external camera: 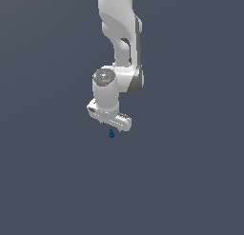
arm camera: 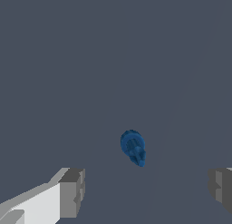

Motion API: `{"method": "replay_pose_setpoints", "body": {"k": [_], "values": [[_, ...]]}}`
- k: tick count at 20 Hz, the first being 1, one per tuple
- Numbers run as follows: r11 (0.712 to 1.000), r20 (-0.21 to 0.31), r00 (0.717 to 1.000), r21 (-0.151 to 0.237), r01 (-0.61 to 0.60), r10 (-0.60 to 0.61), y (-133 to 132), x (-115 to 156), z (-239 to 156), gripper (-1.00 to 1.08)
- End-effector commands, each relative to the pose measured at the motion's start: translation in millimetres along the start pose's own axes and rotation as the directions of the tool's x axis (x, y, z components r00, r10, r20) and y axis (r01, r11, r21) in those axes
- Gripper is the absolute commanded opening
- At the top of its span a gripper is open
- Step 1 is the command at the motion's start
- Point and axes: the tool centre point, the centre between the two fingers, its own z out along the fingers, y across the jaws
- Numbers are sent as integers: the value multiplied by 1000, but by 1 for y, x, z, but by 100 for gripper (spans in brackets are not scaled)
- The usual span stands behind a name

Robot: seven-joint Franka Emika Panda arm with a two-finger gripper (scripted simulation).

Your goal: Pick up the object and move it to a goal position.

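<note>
**End effector spread above the small blue object**

While the white arm (external camera: 121, 44) reaches down from the upper edge of the exterior view, its end effector (external camera: 112, 126) hangs just above the object (external camera: 111, 133), a tiny dark-blue rounded lump with a small knob on top; the lump is far smaller than the white hand over it; from this view the two look close, but whether they touch cannot be told. The plain grey-blue surface (external camera: 190, 181) fills the rest of the scene.

In the wrist view the object (arm camera: 133, 147) appears between the two grey fingertips (arm camera: 72, 192), nearer the one with the white body behind it than the one at the opposite edge (arm camera: 221, 186); a clear gap of surface (arm camera: 68, 60) shows on each side of it; neither pad touches it. The fingers stand wide apart, so the end effector is spread and pinches nothing; the lump sits free, its ribbed rounded body turned toward the camera with the knob end pointing away at a slant.
</note>
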Motion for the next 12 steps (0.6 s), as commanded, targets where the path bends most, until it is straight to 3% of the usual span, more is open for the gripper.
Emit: {"method": "replay_pose_setpoints", "body": {"k": [1, 12], "values": [[1000, -3, 1000, 2, -23, 23, 1, 0, 2, 100], [1000, -4, 1000, 2, -27, 27, 2, 0, 19, 100]]}}
